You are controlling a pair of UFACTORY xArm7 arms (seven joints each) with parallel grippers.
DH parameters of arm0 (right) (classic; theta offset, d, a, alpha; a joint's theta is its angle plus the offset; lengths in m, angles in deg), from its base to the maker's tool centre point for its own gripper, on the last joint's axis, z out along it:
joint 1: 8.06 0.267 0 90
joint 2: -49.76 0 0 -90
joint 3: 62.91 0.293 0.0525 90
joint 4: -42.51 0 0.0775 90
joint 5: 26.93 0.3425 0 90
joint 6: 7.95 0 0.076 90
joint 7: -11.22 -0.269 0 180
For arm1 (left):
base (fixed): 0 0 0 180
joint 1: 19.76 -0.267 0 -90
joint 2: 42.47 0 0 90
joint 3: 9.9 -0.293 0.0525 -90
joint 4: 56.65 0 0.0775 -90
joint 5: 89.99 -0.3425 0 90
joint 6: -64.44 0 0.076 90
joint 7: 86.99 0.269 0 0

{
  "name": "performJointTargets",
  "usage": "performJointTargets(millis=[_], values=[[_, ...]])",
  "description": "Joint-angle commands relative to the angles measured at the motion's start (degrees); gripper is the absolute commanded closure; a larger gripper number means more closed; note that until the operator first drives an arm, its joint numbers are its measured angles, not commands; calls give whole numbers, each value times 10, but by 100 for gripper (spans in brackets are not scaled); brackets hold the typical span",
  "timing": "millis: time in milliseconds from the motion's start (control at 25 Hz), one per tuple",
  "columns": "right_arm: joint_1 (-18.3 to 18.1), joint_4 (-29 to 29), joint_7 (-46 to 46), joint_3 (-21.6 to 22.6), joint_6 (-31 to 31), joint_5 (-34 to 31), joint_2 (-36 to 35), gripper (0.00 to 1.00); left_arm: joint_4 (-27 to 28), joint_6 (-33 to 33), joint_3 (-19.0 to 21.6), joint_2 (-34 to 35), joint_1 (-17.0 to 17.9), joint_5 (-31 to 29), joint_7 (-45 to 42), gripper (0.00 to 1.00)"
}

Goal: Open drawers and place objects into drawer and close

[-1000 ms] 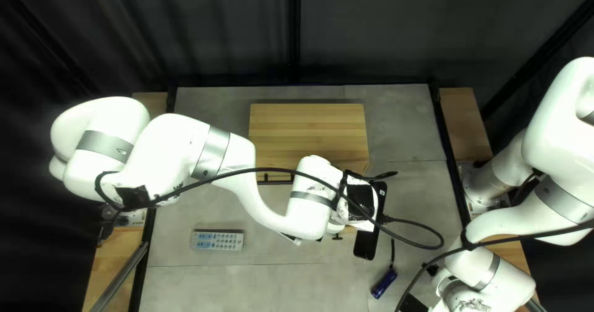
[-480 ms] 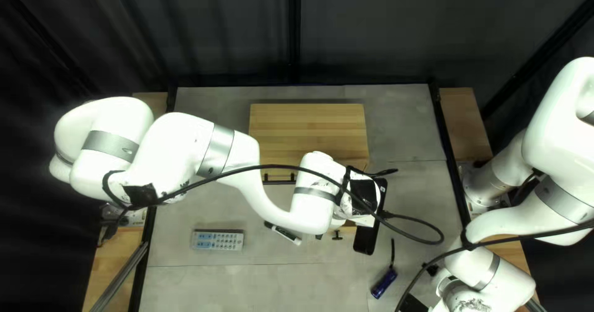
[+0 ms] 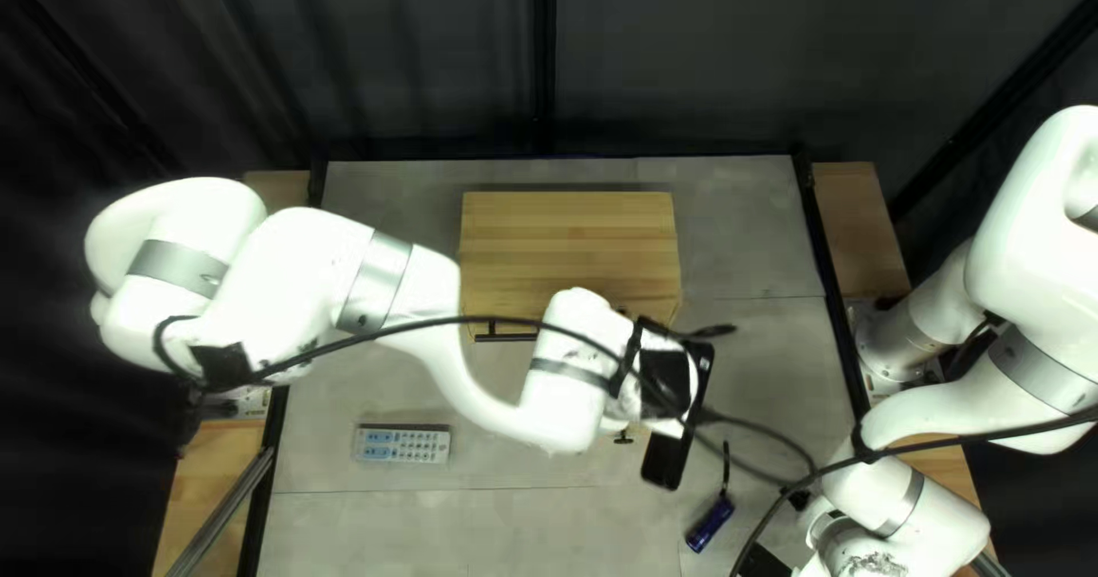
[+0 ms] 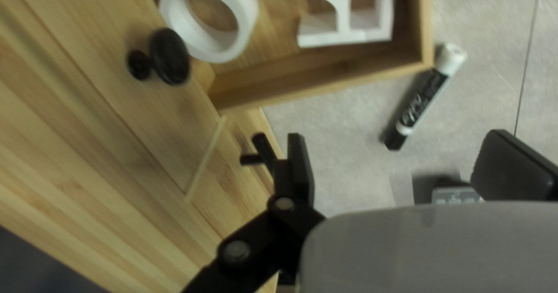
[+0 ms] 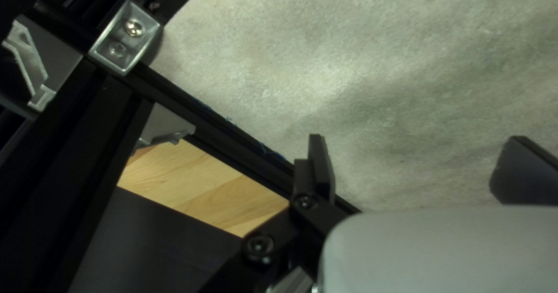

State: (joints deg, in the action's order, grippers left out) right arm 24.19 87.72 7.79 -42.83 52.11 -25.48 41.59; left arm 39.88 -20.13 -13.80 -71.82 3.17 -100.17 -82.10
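Had the left pincer (image 4: pixel 407 168) wide open, with nothing held. Saw the marker (image 4: pixel 423 102) on the grey desk (image 4: pixel 349 136), ahead of the gap and not yet between the two fingers. Found it on a slant, black end toward the gap, white end just beside a corner of the open drawer (image 4: pixel 325 92), with white letters (image 4: pixel 319 34) inside. Looked like time to grab the marker: needed to go forward, turn a bit, and pinch across its thin sides without bumping the drawer. Saw the right pincer (image 5: pixel 421 171) wide open and empty too, but much farther from the marker.
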Motion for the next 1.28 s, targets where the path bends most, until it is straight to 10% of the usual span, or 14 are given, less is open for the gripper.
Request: performJointTargets(millis=[40,400,440,480,640,720,1280], values=[[0,0,0,0,0,0,0,0,-39,-26,23,43,30,-15,22,100],[0,0,0,0,0,0,0,0,-159,29,65,115,83,-50,38,95],[0,0,0,0,0,0,0,0,-170,26,73,118,91,-49,45,50],[0,0,0,0,0,0,0,0,-170,20,77,117,95,-47,49,35],[0,0,0,0,0,0,0,0,-168,-9,102,109,113,-30,79,24],[0,0,0,0,0,0,0,0,-174,-9,110,112,117,-22,89,0],[0,0,0,0,0,0,0,0,-227,22,158,120,135,59,145,0]])
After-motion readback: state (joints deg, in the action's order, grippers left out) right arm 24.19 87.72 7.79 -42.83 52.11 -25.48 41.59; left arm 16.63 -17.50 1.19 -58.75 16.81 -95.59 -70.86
